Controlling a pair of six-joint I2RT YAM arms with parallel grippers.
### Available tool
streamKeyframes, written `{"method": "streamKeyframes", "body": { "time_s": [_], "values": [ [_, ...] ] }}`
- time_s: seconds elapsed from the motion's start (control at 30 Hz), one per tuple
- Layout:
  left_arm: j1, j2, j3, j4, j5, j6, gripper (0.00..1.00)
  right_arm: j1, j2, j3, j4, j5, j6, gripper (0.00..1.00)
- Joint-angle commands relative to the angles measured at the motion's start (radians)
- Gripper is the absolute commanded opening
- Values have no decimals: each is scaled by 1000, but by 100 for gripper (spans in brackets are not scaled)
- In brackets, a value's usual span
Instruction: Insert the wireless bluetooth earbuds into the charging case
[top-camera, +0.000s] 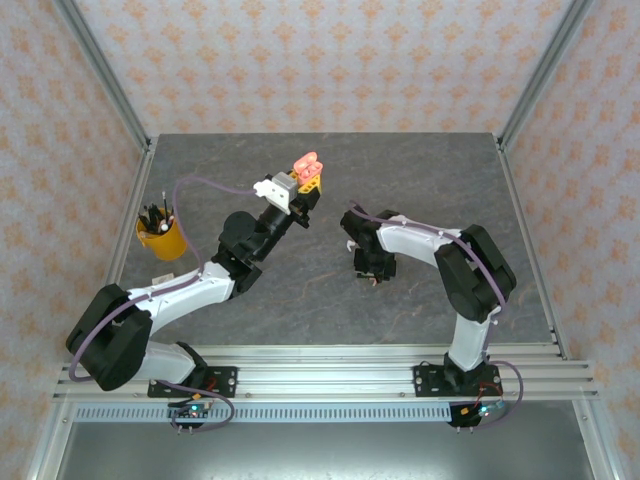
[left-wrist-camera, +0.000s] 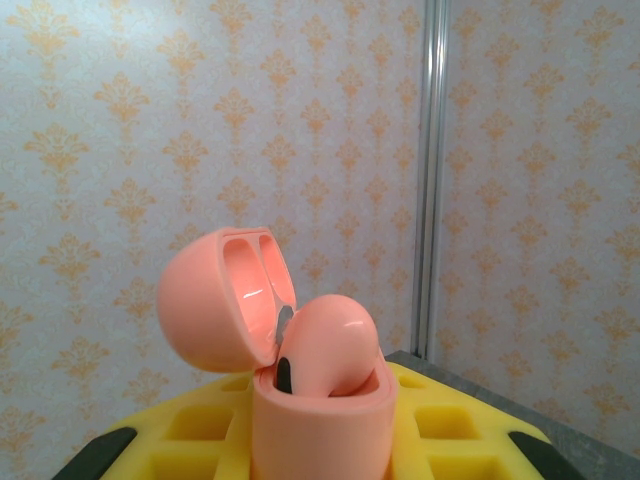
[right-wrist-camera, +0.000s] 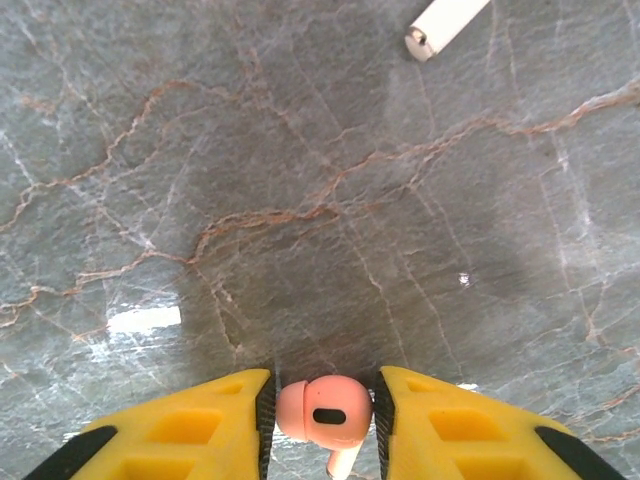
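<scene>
Pink and yellow on grey

I see a salmon-pink charging case (left-wrist-camera: 320, 415), a salmon-pink earbud (right-wrist-camera: 325, 408) and yellow fingers (right-wrist-camera: 190, 430) with black edges. My table (right-wrist-camera: 300, 150) is grey stone with brown veins; the walls (left-wrist-camera: 150, 120) are pale with orange flower shapes.

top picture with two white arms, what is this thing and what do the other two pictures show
It is a robot: two white arms bolted to a grey table. The top picture looks down from above; the other two come from a camera on each wrist. The left gripper holds up an open pink charging case with one earbud sitting in it. The right gripper, over the table, is closing its yellow fingers around a second earbud. A yellow cup of pens stands at the left.
</scene>
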Motion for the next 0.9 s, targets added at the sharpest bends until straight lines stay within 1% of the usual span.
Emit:
{"method": "streamKeyframes", "body": {
  "time_s": [0.0, 0.47, 0.73, 0.87],
  "values": [
    [5, -21, -5, 15, 1, 14, 0, -1, 9, -3, 0, 37, -16, 32],
    [5, -21, 6, -1, 8, 14, 0, -10, -72, -60, 64, 22, -80, 29],
    [5, -21, 14, -16, 12, 21, 0, -10, -187, -116, 137, 38, -130, 28],
    [5, -22, 20, -23, 13, 24, 0, -12, -267, -155, 189, 74, -146, 28]
  ]
}}
